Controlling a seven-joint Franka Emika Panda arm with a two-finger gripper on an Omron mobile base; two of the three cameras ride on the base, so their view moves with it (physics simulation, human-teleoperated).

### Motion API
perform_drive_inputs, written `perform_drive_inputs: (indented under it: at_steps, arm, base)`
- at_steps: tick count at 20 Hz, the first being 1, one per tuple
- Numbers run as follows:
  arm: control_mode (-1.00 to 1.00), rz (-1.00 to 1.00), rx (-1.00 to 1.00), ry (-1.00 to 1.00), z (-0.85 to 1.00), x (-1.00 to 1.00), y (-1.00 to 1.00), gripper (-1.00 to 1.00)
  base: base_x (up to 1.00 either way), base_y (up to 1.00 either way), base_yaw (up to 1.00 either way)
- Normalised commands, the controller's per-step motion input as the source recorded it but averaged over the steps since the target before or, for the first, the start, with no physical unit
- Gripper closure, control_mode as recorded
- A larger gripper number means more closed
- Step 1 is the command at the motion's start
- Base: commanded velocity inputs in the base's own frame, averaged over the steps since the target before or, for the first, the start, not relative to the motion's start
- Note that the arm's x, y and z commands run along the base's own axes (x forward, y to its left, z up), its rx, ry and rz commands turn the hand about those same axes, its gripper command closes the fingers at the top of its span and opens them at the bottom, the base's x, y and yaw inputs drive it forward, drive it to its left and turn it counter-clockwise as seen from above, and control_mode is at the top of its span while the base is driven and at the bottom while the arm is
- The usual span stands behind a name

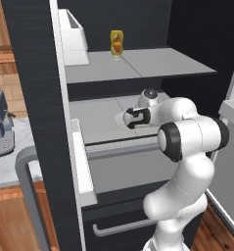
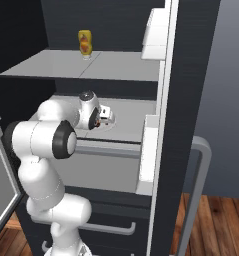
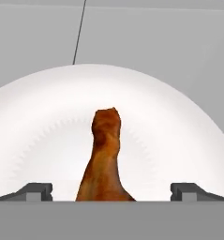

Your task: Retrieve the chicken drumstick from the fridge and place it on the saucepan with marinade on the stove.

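While the fridge (image 1: 40, 98) stands open, the gripper (image 3: 111, 191) hangs low over the plate (image 3: 48, 122) on the middle shelf, mid-frame in both base views; its fingers are spread either side of the drumstick (image 3: 104, 159) at the hand view's lower centre; a bottle (image 1: 116, 43) stands upper centre.

One drumstick (image 3: 104, 161), one plate (image 3: 43, 126), one bottle (image 1: 116, 43), two shelves (image 1: 152, 63).
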Motion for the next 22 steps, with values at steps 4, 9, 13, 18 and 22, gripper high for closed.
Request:
perform_drive_inputs:
  at_steps: [4,9,13,18,22]
  arm:
    - [-1.0,0.0,0.0,0.01,-0.2,0.12,0.0,1.0]
    - [-1.0,0.0,0.0,0.0,0.0,0.0,0.0,1.0]
    - [-1.0,0.0,0.0,0.0,0.0,0.0,0.0,1.0]
    - [-1.0,0.0,0.0,-0.09,0.08,-0.07,0.0,1.0]
    - [-1.0,0.0,0.0,-0.07,0.36,-0.31,0.0,1.0]
  base:
    - [0.0,0.0,0.0]
    - [0.0,0.0,0.0]
    - [0.0,0.0,0.0]
    - [0.0,0.0,0.0]
    - [0.0,0.0,0.0]
